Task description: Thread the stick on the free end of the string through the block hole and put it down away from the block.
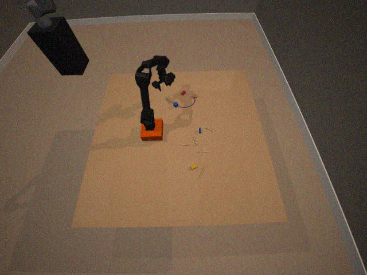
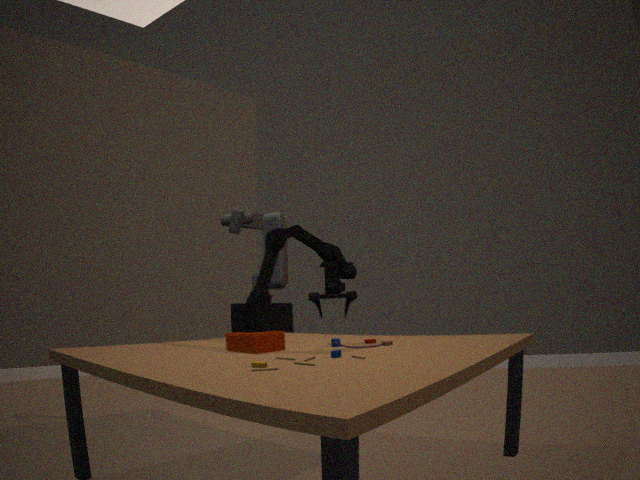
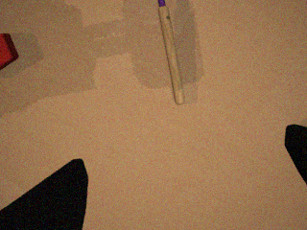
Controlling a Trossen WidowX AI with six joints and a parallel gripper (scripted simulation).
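Gripper (image 1: 165, 90) (image 2: 333, 316) (image 3: 190, 153) hovers wide open, holding nothing, above the wooden table (image 1: 178, 192) (image 2: 310, 392); stick (image 1: 168, 98) (image 3: 172, 57) lies at ten o'clock of the blue block (image 1: 175, 104) (image 2: 336, 342) in the top view, under a dim grey wall (image 2: 439, 180).

My wrist view cuts off the red block (image 3: 6, 51) at its left edge and the purple string (image 3: 161, 2) at the top. From above, the blue block (image 1: 175, 104) is too small for me to make out its hole.

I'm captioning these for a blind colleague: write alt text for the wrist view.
A thin wooden stick with purple string at its upper end lies beyond the open black gripper. Part of a red block shows at the left edge.
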